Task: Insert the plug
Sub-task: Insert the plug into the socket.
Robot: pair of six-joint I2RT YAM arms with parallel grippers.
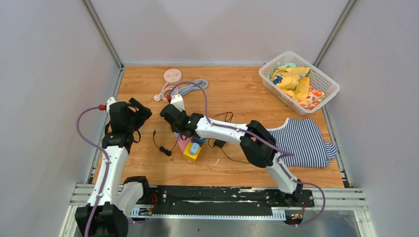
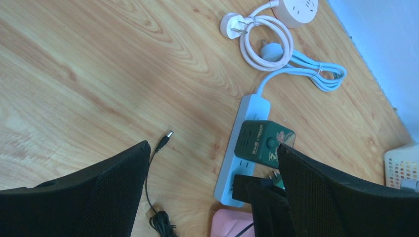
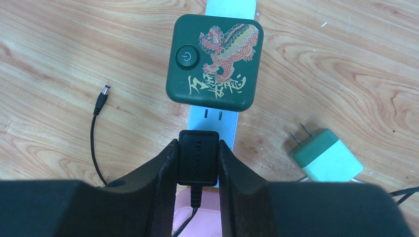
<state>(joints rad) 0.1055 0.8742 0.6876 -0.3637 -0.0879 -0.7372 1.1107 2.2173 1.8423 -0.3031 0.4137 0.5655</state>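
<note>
One black plug (image 3: 198, 157) in right gripper (image 3: 197, 149) (above power strip (image 3: 228, 117))

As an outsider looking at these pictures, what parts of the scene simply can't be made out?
- Right wrist view: the prongs of the black plug, hidden under its own body in the shut right gripper.
- Right wrist view: much of the light blue power strip, covered by the green adapter.
- Left wrist view: the basket, cut off by the right edge.

1 held black plug (image 3: 198, 157), 1 power strip (image 2: 231, 177), 1 basket (image 1: 318, 71), apparently 1 shirt (image 1: 306, 140)
</note>
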